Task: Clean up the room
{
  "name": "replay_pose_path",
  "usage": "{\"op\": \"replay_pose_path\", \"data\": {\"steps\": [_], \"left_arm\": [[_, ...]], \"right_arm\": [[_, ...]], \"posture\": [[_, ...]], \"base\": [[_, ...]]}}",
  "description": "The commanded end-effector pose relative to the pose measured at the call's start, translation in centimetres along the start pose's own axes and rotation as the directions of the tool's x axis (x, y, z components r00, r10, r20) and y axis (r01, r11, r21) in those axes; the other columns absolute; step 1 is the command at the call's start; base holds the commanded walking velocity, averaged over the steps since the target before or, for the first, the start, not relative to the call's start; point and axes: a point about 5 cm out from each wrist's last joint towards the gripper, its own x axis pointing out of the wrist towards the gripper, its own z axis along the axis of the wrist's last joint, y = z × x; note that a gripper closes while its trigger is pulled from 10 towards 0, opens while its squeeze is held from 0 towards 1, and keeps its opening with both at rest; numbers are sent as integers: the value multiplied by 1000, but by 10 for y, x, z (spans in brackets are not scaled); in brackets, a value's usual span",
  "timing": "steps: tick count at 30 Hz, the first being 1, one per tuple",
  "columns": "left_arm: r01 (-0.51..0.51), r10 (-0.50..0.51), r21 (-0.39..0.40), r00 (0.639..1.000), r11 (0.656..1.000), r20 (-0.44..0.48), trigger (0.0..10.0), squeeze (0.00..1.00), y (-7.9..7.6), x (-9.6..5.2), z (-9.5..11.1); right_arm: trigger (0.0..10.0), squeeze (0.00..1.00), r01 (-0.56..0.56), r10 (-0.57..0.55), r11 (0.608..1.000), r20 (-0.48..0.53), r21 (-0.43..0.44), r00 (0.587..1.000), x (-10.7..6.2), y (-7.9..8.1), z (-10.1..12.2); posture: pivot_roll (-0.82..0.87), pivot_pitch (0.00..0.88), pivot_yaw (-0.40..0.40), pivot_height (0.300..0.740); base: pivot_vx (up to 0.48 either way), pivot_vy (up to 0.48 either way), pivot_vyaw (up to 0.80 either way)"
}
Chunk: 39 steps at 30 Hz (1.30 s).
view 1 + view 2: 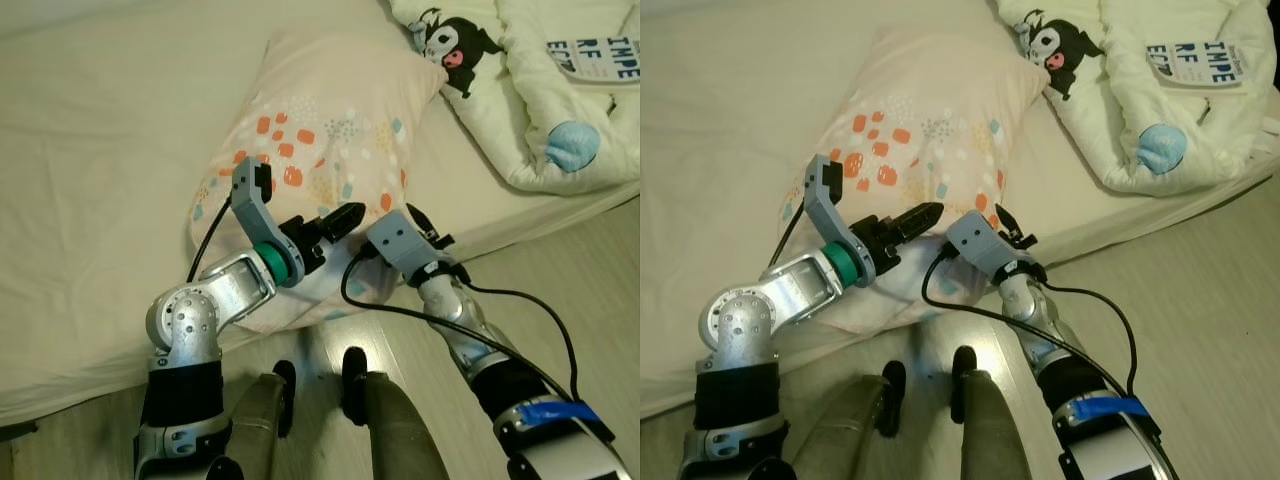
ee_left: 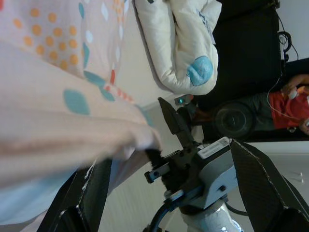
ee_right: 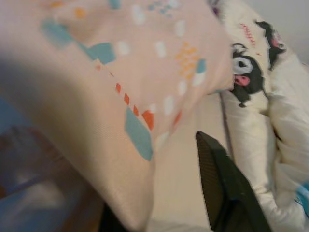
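At the near edge of the bed, a patterned pillow lies with its lower end overhanging the mattress. The left gripper and right gripper are both open at that end's fabric, near a cartoon-print quilt.

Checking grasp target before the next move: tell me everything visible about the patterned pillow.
The pillow is soft pale peach fabric printed with orange, teal and white dots and diamonds. It lies on the cream bed sheet, its near end overhanging the mattress edge. The left gripper and right gripper meet at that near end, with fabric bunched against the left fingers. Its far corner points toward the cartoon-print comforter.
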Motion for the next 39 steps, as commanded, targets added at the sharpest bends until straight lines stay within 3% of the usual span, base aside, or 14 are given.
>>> {"op": "replay_pose_path", "data": {"steps": [1,6,17,19,23,25,26,27,28,30,31,35,39], "left_arm": [[-2,2,-11,1000,1000,-8,10000,0,2,-4,-2],[-12,11,-7,1000,1000,-8,10000,0,4,-6,-2],[-24,24,-4,1000,1000,-7,10000,0,7,-10,-2],[-33,33,1,999,999,2,10000,0,8,-12,-1],[-36,36,3,999,999,8,10000,0,8,-12,0],[-131,120,123,989,984,91,10000,0,17,-21,18],[-131,120,123,989,984,91,10000,0,17,-21,18],[-171,152,162,981,972,125,10000,0,20,-25,24],[-207,174,202,970,957,169,10000,0,24,-31,33],[-207,174,202,970,957,169,10000,0,24,-31,33],[-247,196,233,956,941,220,10000,0,27,-37,43],[-446,301,217,822,869,484,10000,0,38,-59,93],[-425,247,202,783,882,571,10000,0,28,-66,113]], "right_arm": [[0,0,77,-76,996,-29,34,997,-1,-14,-8],[0,0,137,-135,990,-33,45,990,2,-31,-9],[0,0,167,-163,982,-52,87,985,4,-36,-12],[0,0,213,-211,971,-31,104,977,6,-46,-6],[0,0,231,-230,967,-20,108,973,7,-50,-3],[0,0,323,-332,939,70,117,941,9,-80,16],[0,0,323,-332,939,70,117,941,9,-80,16],[0,0,351,-363,929,102,120,926,8,-91,23],[6431,0,371,-385,921,128,119,914,7,-100,28],[6431,0,371,-385,921,128,119,914,7,-100,28],[10000,0,375,-389,919,137,119,911,5,-105,29],[10000,0,388,-419,903,182,185,890,-2,-121,40],[10000,0,392,-449,880,201,266,871,-3,-130,50]], "posture": [[-20,287,71,740],[-22,281,70,740],[-17,271,68,740],[-17,271,68,740],[-17,271,68,740],[-26,258,65,740],[-26,258,65,740],[-26,258,65,740],[-30,255,62,740],[-30,255,62,740],[-30,254,61,740],[-31,240,50,740],[-38,228,44,740]], "base": [[0,0,0],[0,0,0],[0,0,0],[0,0,0],[0,0,0],[0,0,0],[0,0,0],[0,0,0],[0,0,0],[0,0,0],[0,0,0],[0,0,0],[0,0,0]]}}
